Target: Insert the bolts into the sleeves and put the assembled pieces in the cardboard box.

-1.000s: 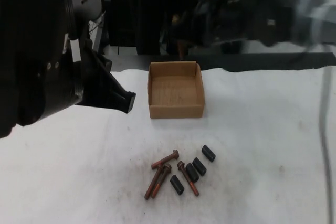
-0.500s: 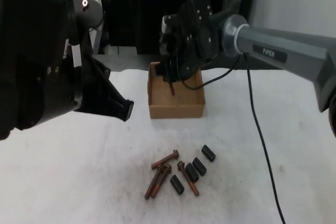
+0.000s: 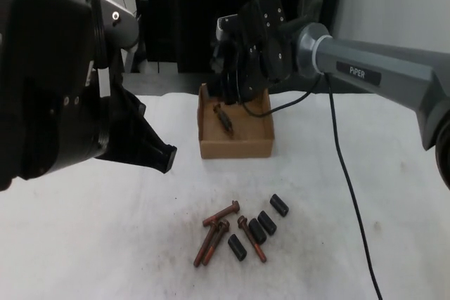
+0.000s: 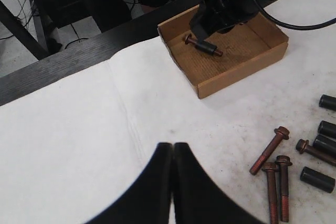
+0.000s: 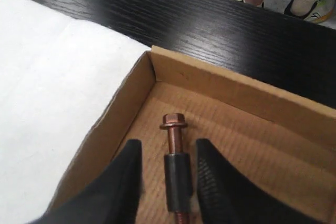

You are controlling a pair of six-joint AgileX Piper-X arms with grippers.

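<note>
The cardboard box [image 3: 235,149] stands at the back of the white cloth. One assembled piece [image 3: 225,119], a copper bolt in a black sleeve, lies on its floor [image 5: 177,179] [image 4: 203,46]. My right gripper [image 5: 169,148] hovers low over that piece, open, one finger on each side with gaps showing; the high view has it above the box's back left [image 3: 235,93]. Several loose bolts [image 3: 221,213] and black sleeves [image 3: 266,223] lie in a cluster near the front [image 4: 270,149]. My left gripper [image 4: 172,150] is shut and empty, held above the cloth left of the box [image 3: 165,156].
The dark bench edge [image 5: 210,30] runs behind the box. A black cable [image 3: 344,166] hangs from the right arm across the cloth's right part. White cloth [image 3: 84,244] spreads bare to the left and right of the parts cluster.
The right arm swept in over the box carrying the assembled piece. Half a second ago the piece hung in its gripper; now it lies on the box floor between opened fingers.
</note>
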